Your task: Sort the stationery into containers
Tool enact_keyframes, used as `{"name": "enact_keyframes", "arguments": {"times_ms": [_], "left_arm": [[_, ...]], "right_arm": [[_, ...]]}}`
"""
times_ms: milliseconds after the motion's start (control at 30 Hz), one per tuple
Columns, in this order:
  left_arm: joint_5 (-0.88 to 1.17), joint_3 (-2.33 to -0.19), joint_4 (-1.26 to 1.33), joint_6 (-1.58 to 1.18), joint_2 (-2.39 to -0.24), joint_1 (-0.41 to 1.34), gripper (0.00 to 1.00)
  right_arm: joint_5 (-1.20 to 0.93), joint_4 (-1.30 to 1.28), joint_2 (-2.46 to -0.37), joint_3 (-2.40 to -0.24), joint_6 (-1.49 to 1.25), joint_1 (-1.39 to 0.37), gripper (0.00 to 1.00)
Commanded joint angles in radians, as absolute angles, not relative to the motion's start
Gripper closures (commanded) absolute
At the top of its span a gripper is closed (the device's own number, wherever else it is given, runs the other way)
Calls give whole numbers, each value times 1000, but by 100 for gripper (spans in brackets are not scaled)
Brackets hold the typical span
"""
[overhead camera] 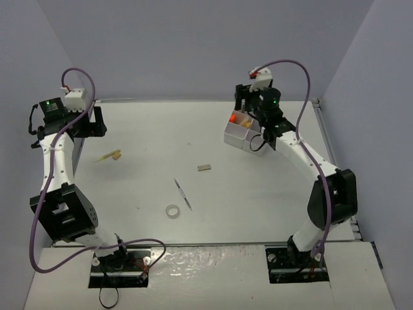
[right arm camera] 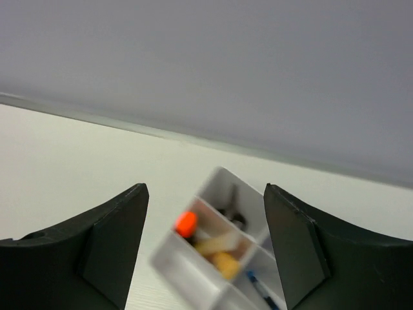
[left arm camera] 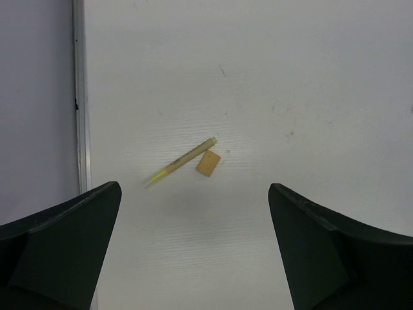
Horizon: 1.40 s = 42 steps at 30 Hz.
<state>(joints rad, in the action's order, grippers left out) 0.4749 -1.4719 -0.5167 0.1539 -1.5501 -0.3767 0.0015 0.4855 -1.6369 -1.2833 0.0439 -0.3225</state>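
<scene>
below the left gripper (left arm camera: 195, 187), spread wide and empty, a thin tan stick (left arm camera: 181, 161) with a yellow tip is seen lying slantwise to the closing line, a small tan block (left arm camera: 208, 163) just beside it, while the right gripper (right arm camera: 205, 187) is held parted above the white divided plastic tray (overhead camera: 236, 137).
</scene>
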Motion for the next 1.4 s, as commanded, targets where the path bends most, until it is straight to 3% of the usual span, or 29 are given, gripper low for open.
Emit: {"name": "enact_keyframes", "arguments": {"times_ms": [0, 233, 667, 1167, 1267, 1367], "left_arm": [[501, -1487, -570, 173, -1514, -408, 3], [535, -1482, -700, 228, -1523, -426, 3], [561, -1358, -721, 198, -1375, -431, 3], [541, -1339, -677, 166, -1378, -430, 3], [543, -1345, -684, 169, -1384, -431, 3], [537, -1333, -680, 176, -1377, -431, 3]], "right_arm": [[79, -76, -1665, -1443, 5, -567, 28], [48, -363, -1920, -1647, -77, -859, 22], [-104, -371, -2109, -1686, -67, -922, 30], [-130, -367, -2129, -1664, -107, -965, 37], [-111, -368, -2164, -1643, -125, -974, 43], [-84, -367, -2186, -1631, -147, -974, 61]]}}
